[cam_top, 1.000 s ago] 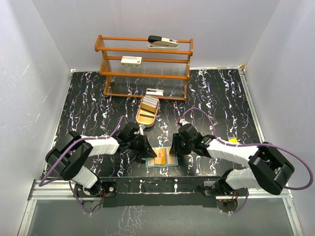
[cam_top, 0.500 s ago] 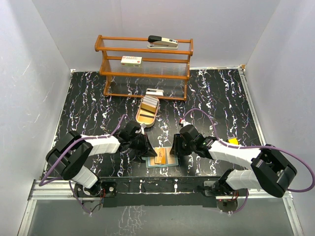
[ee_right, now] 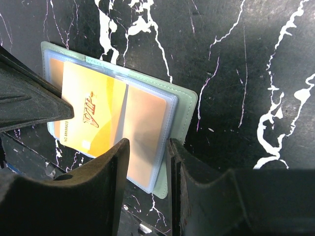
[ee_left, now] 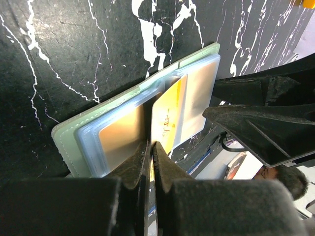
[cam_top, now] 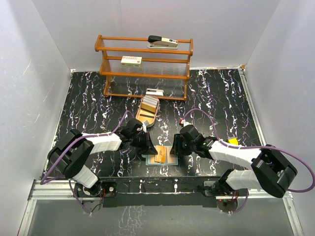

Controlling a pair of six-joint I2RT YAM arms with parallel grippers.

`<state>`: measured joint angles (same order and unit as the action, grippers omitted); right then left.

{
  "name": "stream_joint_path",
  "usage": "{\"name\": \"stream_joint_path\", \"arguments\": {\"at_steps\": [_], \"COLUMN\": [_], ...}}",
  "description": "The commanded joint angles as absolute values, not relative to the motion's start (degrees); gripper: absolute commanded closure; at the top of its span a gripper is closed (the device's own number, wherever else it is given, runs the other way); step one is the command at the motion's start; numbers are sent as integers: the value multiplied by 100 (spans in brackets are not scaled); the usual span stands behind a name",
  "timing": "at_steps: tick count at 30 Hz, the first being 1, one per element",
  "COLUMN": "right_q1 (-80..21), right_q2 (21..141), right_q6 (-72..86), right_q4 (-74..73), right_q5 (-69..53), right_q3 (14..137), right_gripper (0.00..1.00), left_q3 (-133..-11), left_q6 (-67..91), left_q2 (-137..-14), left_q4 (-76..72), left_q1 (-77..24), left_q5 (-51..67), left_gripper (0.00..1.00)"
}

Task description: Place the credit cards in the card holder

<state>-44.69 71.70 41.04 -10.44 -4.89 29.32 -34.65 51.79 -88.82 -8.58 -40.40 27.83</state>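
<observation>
The sage-green card holder [cam_top: 168, 149] lies open and flat near the table's front edge, its clear pockets facing up [ee_left: 64, 132] [ee_right: 184, 101]. My left gripper [cam_top: 149, 149] [ee_left: 150, 143] is shut on the edge of a gold-yellow credit card [ee_left: 170, 115] [ee_right: 91, 115]. This card stands over the holder's middle with its far end in among the pockets. Orange cards show behind the clear pockets [ee_left: 120, 132] [ee_right: 145, 128]. My right gripper [cam_top: 173, 151] [ee_right: 147, 142] is open, its fingertips astride the holder's right edge.
A wooden shelf rack [cam_top: 145, 66] stands at the back with a stapler [cam_top: 162, 41] and a white box [cam_top: 131, 60] on it. A tan oval tray [cam_top: 146, 118] with boxes sits in front of it. A small yellow item [cam_top: 233, 141] lies to the right.
My left gripper has barely moved, the card still in it. The holder has barely moved. The right arm has barely moved.
</observation>
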Motion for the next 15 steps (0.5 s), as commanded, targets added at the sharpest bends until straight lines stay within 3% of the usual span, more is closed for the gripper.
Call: {"name": "stream_joint_path", "arguments": {"at_steps": [1,6,15], "right_q1": [-4531,-4594,-4667], "right_q2": [6958,6901,6948], "right_q6": [4381,4642,4729], "right_q4": [-709,-429,-299], "right_q5": [-602,-684,-676], "right_q3": [2804,2582,2605], "right_gripper": [67,68,70], "left_q3": [-3189,-2782,-2979], "left_q6": [5308,5842,5838], "left_q2": [-8670,-8774,-8930], "left_q4": [-1262,-2185,-2016], "left_q1": [-4071,-4090,-4379], "left_q5": [2592,2758,2513], "left_gripper": [100,100,99]}}
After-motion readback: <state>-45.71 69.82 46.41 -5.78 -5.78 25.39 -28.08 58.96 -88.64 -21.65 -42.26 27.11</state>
